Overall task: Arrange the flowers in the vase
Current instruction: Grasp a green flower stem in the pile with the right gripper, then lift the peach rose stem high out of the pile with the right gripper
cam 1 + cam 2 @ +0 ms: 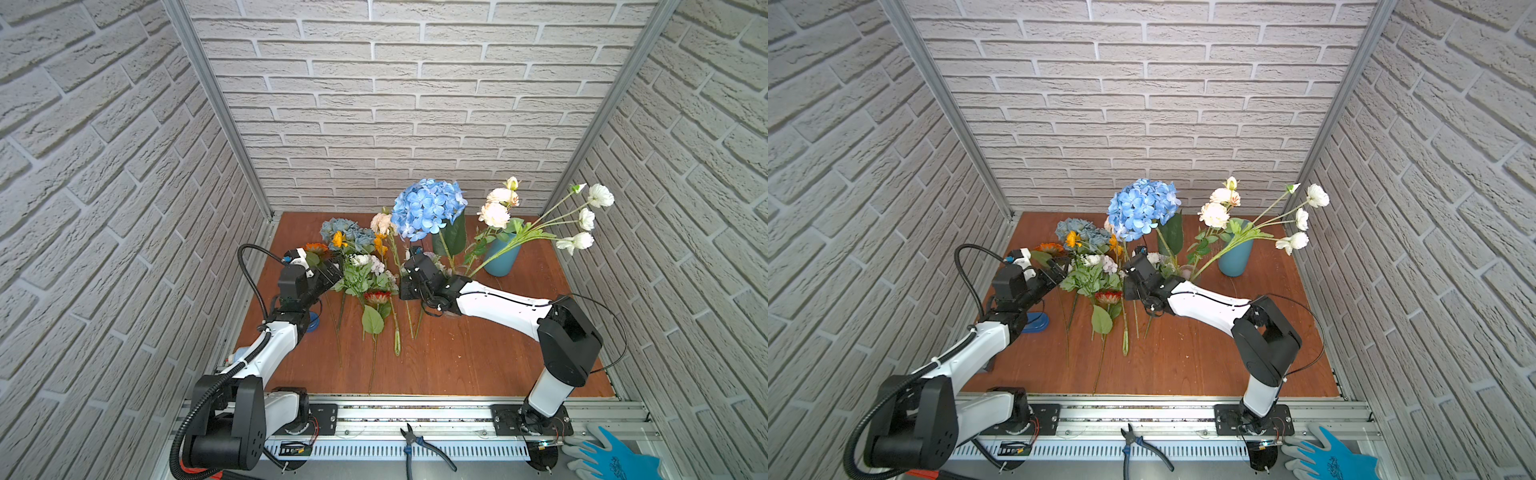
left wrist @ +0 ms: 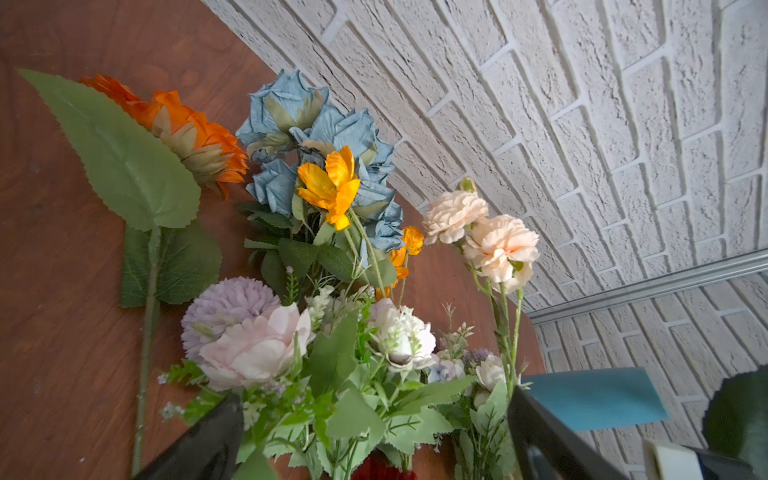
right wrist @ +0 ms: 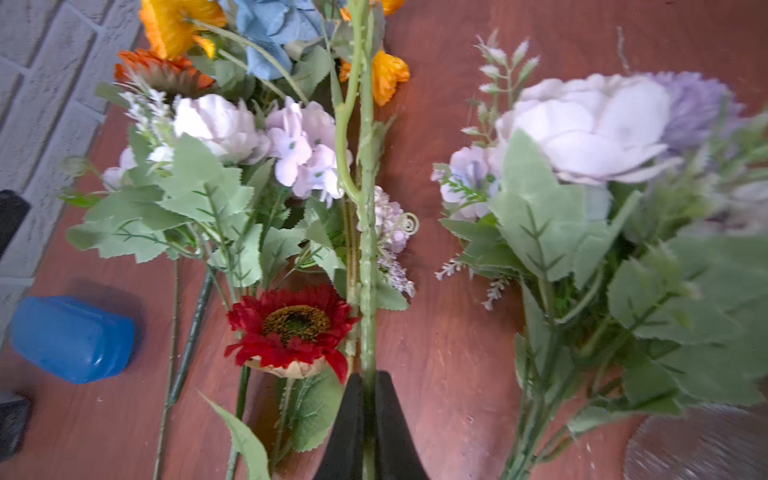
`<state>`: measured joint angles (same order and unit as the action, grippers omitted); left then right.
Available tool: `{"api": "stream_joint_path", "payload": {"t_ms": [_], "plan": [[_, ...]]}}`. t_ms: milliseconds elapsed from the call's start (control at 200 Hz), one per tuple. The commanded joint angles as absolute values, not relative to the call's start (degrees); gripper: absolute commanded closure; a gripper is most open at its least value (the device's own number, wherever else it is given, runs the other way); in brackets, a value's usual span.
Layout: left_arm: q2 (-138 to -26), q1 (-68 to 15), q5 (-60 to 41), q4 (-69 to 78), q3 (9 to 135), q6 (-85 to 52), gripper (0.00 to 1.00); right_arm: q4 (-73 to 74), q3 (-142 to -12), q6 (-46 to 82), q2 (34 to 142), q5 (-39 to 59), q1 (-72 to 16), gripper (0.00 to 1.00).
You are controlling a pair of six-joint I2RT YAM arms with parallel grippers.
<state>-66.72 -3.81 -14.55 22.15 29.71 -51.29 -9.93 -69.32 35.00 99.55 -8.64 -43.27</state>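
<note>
My right jaws are closed tight on a thick green stem (image 3: 368, 249) held up off the reddish-brown wooden surface (image 1: 478, 353) near its middle, running toward the far edge. The stem's head falls outside the right wrist view. In a top view it seems to lead to a peach rose head (image 1: 381, 222) close to the far edge.

Just beside the stem lies a red daisy (image 3: 293, 328), face up, and next to it a lilac-and-white leafy bunch (image 1: 365, 270). My left jaws stand wide open above and to the left of that bunch, with nothing between them; whether they touch it I cannot tell.

Nearer the far edge, left of the middle, lie a dusty-blue hydrangea (image 1: 347, 235), yellow-orange blooms (image 2: 332, 183) and an orange daisy (image 2: 191, 133) with a broad green leaf. All of these lie flat.

Toward the far right corner stands a teal cylindrical vase (image 1: 503, 257). A bright blue hydrangea (image 1: 428, 208), peach roses (image 1: 496, 208) and white poppies (image 1: 598, 197) rise just beside it. Their stems meet low behind my right arm, and I cannot tell what holds them. A second lilac bunch (image 3: 602, 133), blurred, sits just beside my right jaws.
</note>
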Motion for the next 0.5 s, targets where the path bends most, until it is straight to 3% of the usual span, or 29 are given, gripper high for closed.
{"api": "stream_joint_path", "payload": {"t_ms": [0, 495], "plan": [[-67.12, -3.45, -16.25, 27.03, 29.28, -52.11, 0.02, -2.71, -69.29, 30.47, 96.26, -2.74, -43.22, 0.95], [-65.96, -3.49, -12.93, 26.72, 27.86, -54.96, 0.02, 5.13, -70.31, 17.97, 87.51, 14.06, -43.20, 0.95]]}}
